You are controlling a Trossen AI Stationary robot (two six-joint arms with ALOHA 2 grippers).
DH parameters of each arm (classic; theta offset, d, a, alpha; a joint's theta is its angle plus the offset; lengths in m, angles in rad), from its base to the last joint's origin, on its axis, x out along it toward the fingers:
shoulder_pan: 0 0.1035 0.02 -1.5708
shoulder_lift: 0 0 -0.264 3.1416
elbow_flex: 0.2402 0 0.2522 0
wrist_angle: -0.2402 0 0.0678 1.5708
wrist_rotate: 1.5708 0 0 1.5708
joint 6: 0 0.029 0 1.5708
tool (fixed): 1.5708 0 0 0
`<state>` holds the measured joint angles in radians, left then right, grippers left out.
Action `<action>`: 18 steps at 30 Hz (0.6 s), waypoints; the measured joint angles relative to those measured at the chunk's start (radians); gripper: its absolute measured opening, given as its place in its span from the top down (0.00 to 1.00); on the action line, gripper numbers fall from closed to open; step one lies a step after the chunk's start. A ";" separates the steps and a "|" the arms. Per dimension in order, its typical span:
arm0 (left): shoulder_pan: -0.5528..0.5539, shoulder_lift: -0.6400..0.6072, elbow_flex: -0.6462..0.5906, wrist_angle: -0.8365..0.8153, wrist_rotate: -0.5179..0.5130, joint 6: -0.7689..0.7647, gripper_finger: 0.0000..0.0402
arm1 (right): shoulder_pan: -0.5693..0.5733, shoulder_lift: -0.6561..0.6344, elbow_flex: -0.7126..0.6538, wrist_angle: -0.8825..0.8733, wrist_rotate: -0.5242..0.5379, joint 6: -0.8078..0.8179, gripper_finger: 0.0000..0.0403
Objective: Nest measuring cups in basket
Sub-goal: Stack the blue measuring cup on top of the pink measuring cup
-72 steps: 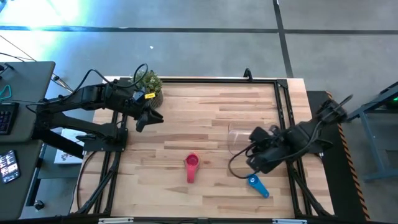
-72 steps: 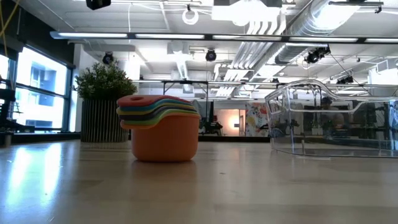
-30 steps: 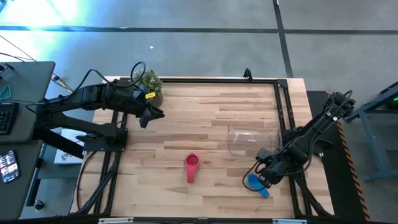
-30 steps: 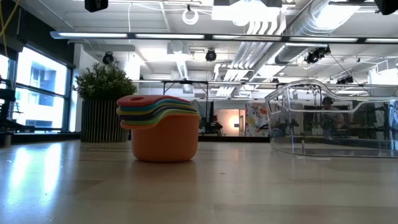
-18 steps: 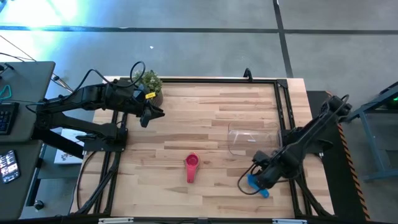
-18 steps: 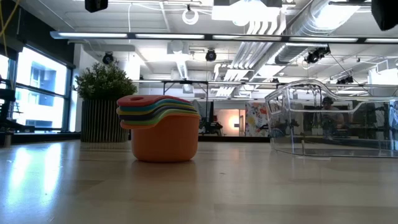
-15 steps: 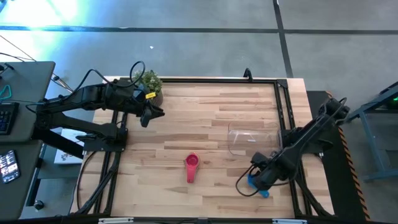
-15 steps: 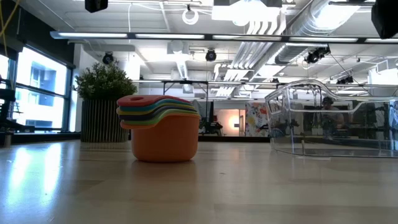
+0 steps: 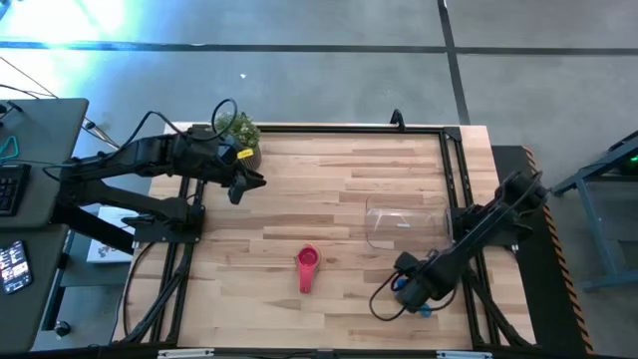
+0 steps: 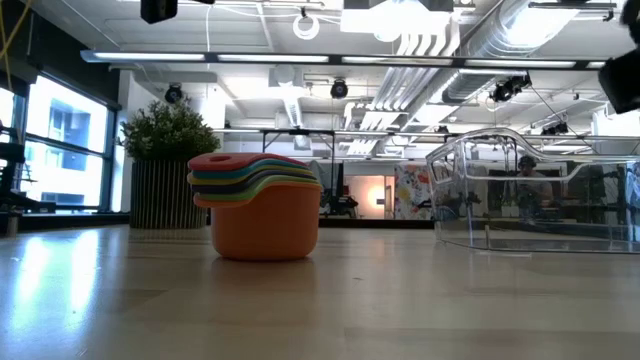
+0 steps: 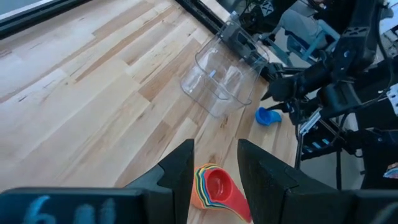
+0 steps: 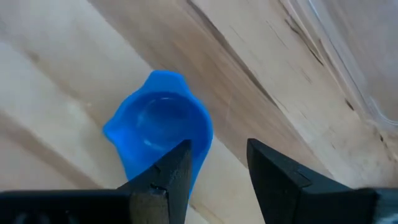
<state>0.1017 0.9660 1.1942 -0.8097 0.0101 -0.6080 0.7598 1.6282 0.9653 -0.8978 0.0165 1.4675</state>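
Risk: right gripper [image 12: 214,165], fingers apart, straddling blue cup [image 12: 158,127] rim near table's front-right corner; off-centre closure could flick cup away. Left gripper [image 11: 214,165] parted, waiting back-left.

bright, even ceiling light fills the room in the low view, glinting off the clear plastic rectangular basket [image 10: 535,190]. from above, pale blue glare washes the grey floor's upper left corner. the right wrist view shows the blue round plastic measuring cup [image 12: 163,134] soft, its dark fingers [image 12: 166,180] blurred.

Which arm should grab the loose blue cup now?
Right. Its open claw hangs directly over the blue cup, beside the basket. The left claw sits far off near the plant.
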 joint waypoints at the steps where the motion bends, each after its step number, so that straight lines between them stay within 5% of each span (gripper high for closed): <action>1: 0.000 0.005 0.000 -0.001 0.000 0.000 0.72 | -0.001 0.011 0.000 -0.001 -0.003 0.005 0.64; 11: 0.000 0.059 0.000 -0.001 0.005 0.003 0.72 | -0.014 0.065 0.000 0.045 -0.019 0.014 0.65; 18: 0.000 0.074 0.000 -0.001 0.008 0.016 0.72 | -0.017 0.082 0.000 0.050 -0.056 0.017 0.82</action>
<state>0.1017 1.0399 1.1942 -0.8102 0.0177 -0.5921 0.7426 1.7105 0.9657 -0.8475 -0.0397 1.4844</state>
